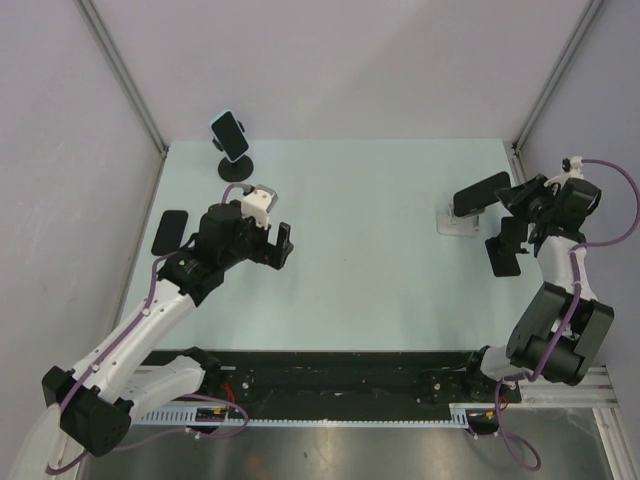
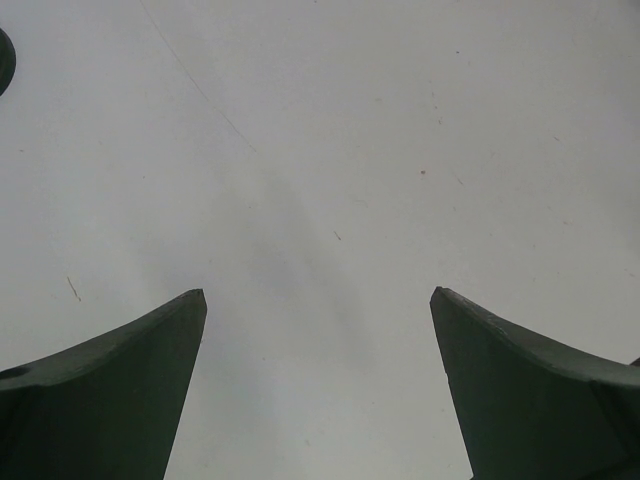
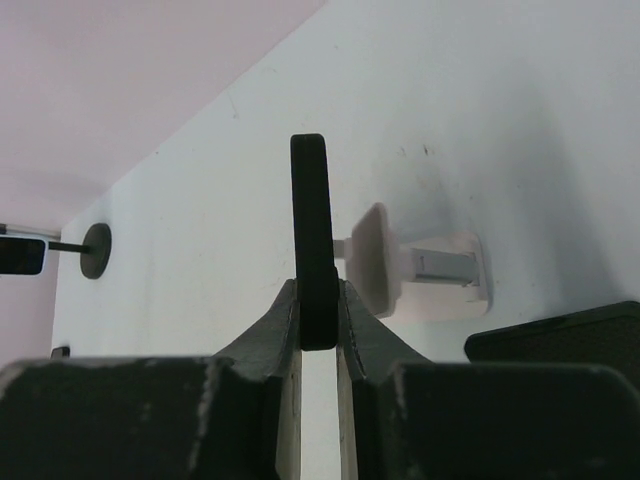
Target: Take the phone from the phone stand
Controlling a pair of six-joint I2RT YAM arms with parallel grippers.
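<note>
Now phone [image 3: 311, 240] edge-on, clamped btwn right jaws, beside phone stand [image 3: 378, 258]

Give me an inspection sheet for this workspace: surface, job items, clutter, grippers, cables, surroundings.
Surface: pale table, a few faint marks.
Job's things: phone held edge-on beside white stand; contact unclear.
Clutter: second phone on black stand, far left; left loose phone and right loose phone lying flat.
Grippers: left gripper open, empty; right gripper shut on phone.
Cables: purple cables along both arms.
Surroundings: plain walls, metal posts.
</note>
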